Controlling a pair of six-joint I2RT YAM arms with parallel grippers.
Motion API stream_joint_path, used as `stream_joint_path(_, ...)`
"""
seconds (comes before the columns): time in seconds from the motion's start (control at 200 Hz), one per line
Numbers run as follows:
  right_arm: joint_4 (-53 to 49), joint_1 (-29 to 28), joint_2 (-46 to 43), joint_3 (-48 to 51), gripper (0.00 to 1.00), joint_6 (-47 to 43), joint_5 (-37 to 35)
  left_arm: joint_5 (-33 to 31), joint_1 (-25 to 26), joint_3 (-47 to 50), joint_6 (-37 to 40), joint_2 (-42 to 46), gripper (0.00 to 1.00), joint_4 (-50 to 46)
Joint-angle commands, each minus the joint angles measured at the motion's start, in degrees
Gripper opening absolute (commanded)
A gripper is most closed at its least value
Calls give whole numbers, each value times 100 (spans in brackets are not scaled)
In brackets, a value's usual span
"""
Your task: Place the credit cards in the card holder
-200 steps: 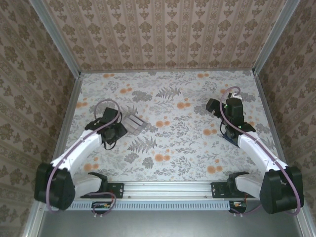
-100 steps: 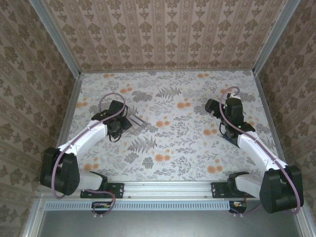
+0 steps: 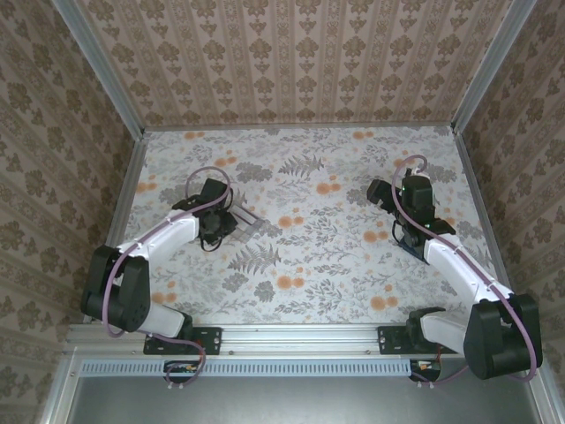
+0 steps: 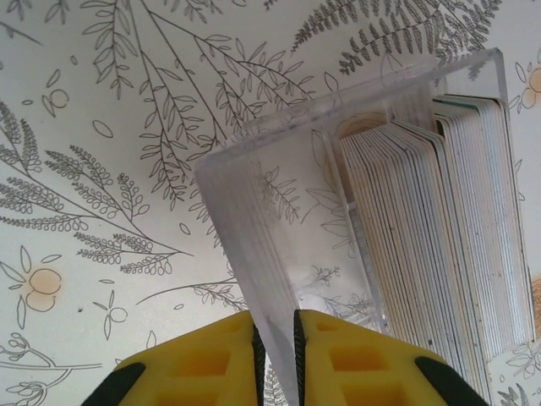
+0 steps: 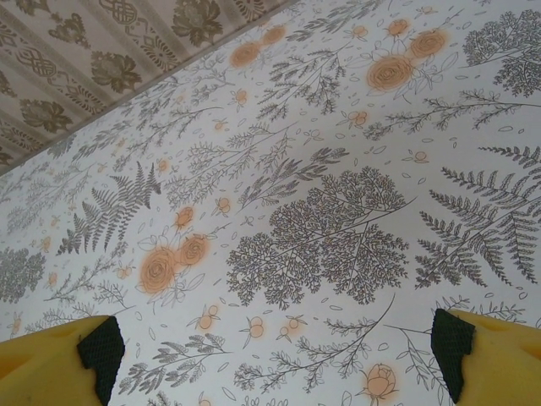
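Observation:
A clear plastic box lies on the floral table and holds a stack of pale credit cards standing on edge. My left gripper is shut on the box's near clear wall, its yellow fingers pressed on either side. From above, the left gripper sits at the box on the table's left. The dark navy card holder lies at the right, partly hidden under the right arm. My right gripper hovers beyond it, open, and the right gripper has nothing between its fingers.
The floral table is walled by patterned panels, with metal rails at the left and right edges. Bare floral cloth lies between the two arms.
The left arm has swung forward and right, bringing its gripper up to the clear box. The right arm has barely moved.

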State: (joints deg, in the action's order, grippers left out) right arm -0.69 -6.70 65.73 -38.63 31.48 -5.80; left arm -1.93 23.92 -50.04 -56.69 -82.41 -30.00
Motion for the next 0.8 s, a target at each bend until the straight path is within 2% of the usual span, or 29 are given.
stream_joint_path(0.0,-148,-7,-61,-29,97,141,-217,413,61,-301,720,-131,15,179)
stream_joint_path(0.145,-303,10,13,-37,97,431,-522,1004,186,-737,1470,-625,10,-62)
stream_joint_path(0.295,-710,55,85,-118,98,703,-817,1039,552,-1381,2032,-1218,8,-438)
stream_joint_path(0.48,-1404,135,73,-271,98,1292,-1050,1091,940,-2413,2297,-2124,8,-519)
stream_joint_path(0.67,-2611,211,88,-490,99,2017,-1344,1036,1044,-3784,2615,-3169,6,-867)
stream_joint_path(0.795,-3215,360,93,-510,100,2257,-1450,993,1052,-4534,2797,-3623,9,-1076)
